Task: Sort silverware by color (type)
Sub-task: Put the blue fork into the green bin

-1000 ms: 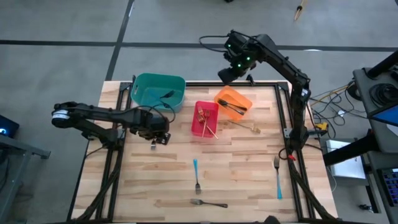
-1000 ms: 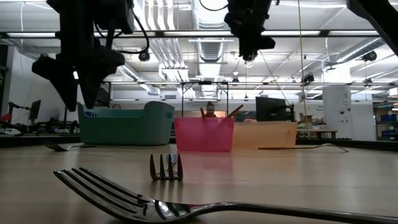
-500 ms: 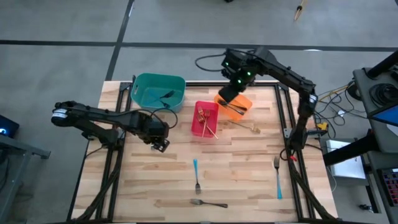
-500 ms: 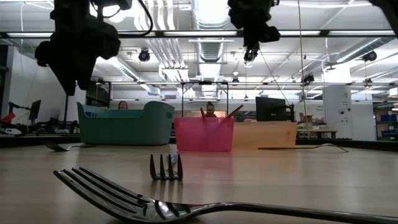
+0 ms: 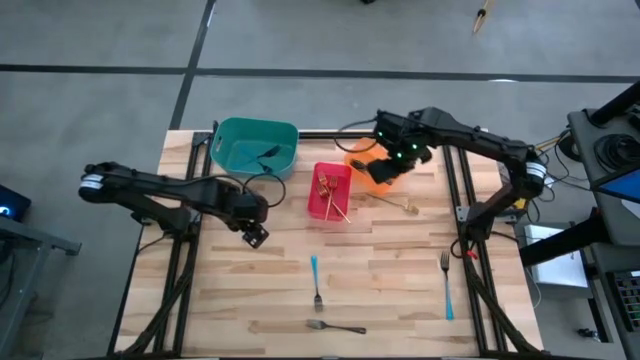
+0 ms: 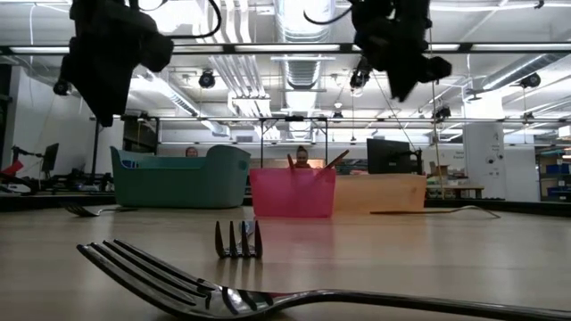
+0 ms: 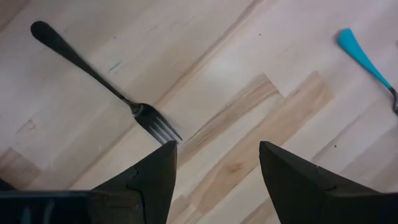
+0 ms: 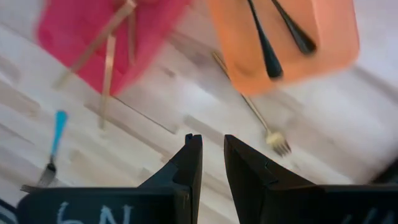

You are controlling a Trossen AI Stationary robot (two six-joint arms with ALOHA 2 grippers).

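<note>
Left gripper (image 5: 256, 236), jaws apart and empty, hangs left of the red bin (image 5: 329, 192); right gripper (image 5: 380, 175), nearly closed and empty, hovers over the orange bin (image 5: 358, 155) beside it.

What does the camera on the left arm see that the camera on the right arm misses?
Only the left wrist view shows the plain dark fork lying on bare wood beyond the open left claw. Only the right wrist view shows the red bin with gold forks, the orange bin with dark forks, and a loose gold fork. Both show a blue-handled fork and the wooden table.
</note>
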